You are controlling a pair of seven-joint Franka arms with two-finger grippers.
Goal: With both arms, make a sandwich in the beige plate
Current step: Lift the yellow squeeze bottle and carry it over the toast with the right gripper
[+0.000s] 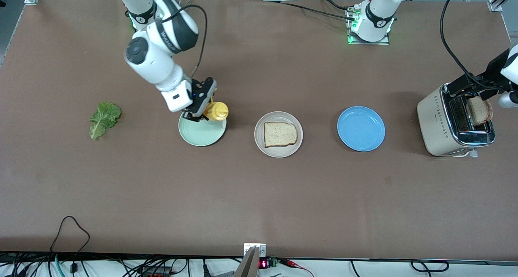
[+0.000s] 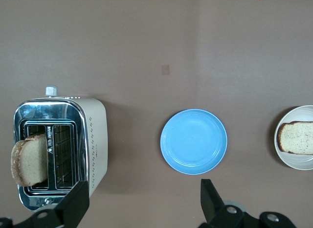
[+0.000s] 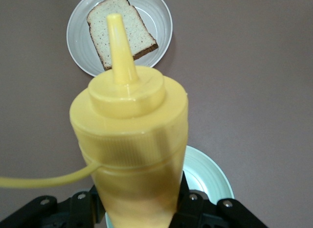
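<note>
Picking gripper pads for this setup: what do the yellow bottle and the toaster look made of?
Yellow squeeze bottle: likely soft plastic, matte and slightly translucent, with a moulded ribbed cap. The right gripper holds it over the mint-green plate.
Toaster: matte cream shell, metal or plastic unclear; its top rim mirrors light like polished steel.

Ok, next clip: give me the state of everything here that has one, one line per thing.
beige plate: holds one bread slice, lying flat, bare.
lettuce leaf: on the table, untouched.
yellow squeeze bottle: gripped, over the mint-green plate.
blue plate: nothing on it.
toaster: second slice sticking up from a slot.
right gripper: shut on the bottle.
left gripper: open, above the toaster.
</note>
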